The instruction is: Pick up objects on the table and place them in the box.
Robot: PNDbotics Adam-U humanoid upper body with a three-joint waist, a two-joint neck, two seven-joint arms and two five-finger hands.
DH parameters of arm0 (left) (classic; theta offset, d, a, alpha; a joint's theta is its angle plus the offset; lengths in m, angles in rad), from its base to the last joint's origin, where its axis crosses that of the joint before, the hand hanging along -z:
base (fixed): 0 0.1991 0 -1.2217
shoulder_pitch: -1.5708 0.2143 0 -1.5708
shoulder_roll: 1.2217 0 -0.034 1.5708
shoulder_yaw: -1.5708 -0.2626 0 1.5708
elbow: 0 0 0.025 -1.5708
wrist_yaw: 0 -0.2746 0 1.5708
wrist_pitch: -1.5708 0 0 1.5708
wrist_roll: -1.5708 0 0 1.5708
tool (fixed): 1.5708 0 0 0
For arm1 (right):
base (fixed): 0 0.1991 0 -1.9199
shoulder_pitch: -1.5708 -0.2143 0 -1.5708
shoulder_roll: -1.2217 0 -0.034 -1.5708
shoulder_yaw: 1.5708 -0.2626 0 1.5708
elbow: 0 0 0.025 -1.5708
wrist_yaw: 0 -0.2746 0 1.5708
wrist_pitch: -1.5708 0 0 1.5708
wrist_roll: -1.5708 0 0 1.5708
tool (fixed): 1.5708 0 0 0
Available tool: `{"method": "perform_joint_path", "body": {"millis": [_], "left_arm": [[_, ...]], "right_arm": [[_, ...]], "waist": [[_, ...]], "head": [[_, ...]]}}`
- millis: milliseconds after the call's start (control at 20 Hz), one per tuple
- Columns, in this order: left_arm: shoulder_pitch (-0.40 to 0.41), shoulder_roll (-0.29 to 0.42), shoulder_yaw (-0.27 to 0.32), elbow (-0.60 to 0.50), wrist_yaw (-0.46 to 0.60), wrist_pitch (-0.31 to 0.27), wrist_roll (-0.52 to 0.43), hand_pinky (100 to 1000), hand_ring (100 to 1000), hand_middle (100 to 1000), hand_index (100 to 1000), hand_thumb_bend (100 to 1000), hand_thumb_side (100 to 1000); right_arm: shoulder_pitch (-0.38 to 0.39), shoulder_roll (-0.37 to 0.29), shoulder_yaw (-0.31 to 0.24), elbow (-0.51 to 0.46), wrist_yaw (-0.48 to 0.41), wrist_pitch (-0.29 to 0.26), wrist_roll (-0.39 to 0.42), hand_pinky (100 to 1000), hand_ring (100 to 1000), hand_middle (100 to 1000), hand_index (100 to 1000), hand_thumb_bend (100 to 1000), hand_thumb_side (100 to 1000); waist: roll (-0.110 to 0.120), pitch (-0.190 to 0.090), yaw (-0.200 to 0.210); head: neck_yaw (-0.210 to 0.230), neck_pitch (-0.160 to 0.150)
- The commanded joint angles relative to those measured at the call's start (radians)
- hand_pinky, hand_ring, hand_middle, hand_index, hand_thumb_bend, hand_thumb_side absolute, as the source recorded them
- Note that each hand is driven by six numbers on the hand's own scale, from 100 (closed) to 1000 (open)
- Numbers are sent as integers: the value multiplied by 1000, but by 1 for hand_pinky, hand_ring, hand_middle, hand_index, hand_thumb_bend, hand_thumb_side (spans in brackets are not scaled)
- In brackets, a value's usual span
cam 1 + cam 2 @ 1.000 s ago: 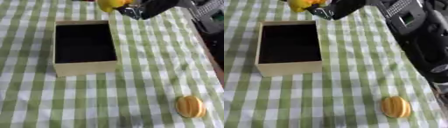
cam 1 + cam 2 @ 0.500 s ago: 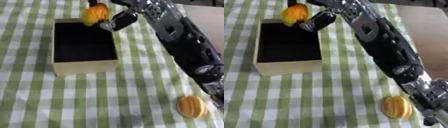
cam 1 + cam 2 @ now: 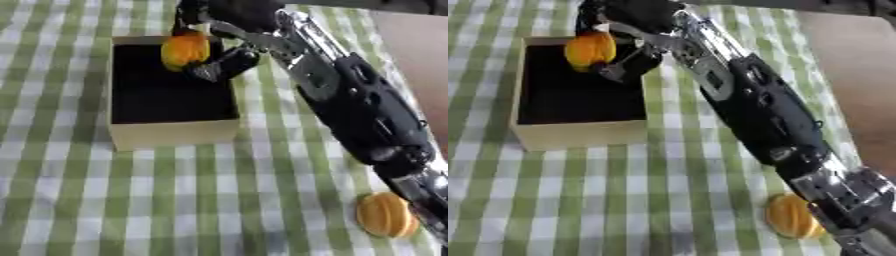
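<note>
The right hand (image 3: 214, 37), black with silver joints, reaches in from the right on a long, bulky arm (image 3: 350, 100) and hangs over the far end of the box (image 3: 171, 135). Its fingers (image 3: 223, 62) are curled round a smooth, rounded orange fruit (image 3: 185, 50), which sits above the box's dark interior near the far wall; whether it touches the bottom cannot be told.

The box is rectangular, open-topped, with pale tan walls that look like cardboard or light wood, and a matte black inside. It stands on a table (image 3: 70, 200) covered by a soft cloth in green and white checks.

A bread roll (image 3: 791, 216), golden brown with paler score lines across its top, lies on the cloth near the lower right, well apart from the box and just beside the arm's lower part.

The left hand shows in neither view.
</note>
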Motion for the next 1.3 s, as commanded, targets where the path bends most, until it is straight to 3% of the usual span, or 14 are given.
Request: {"method": "perform_joint_path", "body": {"millis": [50,100,200,350,500,650,1000,1150,1300], "left_arm": [[-7,5,0,-16,5,6,-6,727,728,708,828,203,538],[-7,5,0,-16,5,8,-8,728,727,708,829,202,540],[-7,3,-1,-16,6,11,-11,728,728,709,830,204,538],[-8,1,-1,-16,8,12,-11,728,728,708,829,202,539],[-5,-3,-2,-16,7,17,-14,728,728,709,828,198,543],[1,0,2,-16,4,20,-12,728,729,709,828,199,542],[32,10,15,-16,-13,27,6,728,727,709,827,190,555],[44,14,18,-16,-20,32,11,728,727,709,827,188,559],[61,19,22,-16,-27,37,16,728,726,709,827,184,564]], "right_arm": [[-11,-10,-6,-19,55,-33,12,860,902,749,893,206,156],[-11,-10,-8,-23,60,-43,20,871,914,761,909,136,207],[-10,-10,-16,-33,58,-60,33,882,924,770,920,100,343],[-11,-13,-37,-44,27,-62,36,877,912,751,905,100,297],[-15,-22,-61,-72,-47,-38,31,870,905,731,886,100,114],[-8,-60,-96,-137,-181,25,28,859,887,690,856,100,100],[117,-266,-198,-415,-549,183,40,854,866,660,825,100,100],[219,-359,-253,-554,-612,231,23,848,864,665,829,100,100],[343,-434,-287,-601,-597,193,-30,839,864,680,843,100,100]], "waist": [[4,-21,-2],[4,-22,-2],[5,-22,-4],[6,-24,-5],[7,-26,-8],[9,-31,-18],[9,-42,-52],[14,-47,-70],[19,-54,-92]], "head": [[7,1],[8,1],[11,3],[14,3],[16,4],[27,11],[70,21],[86,28],[100,37]]}}
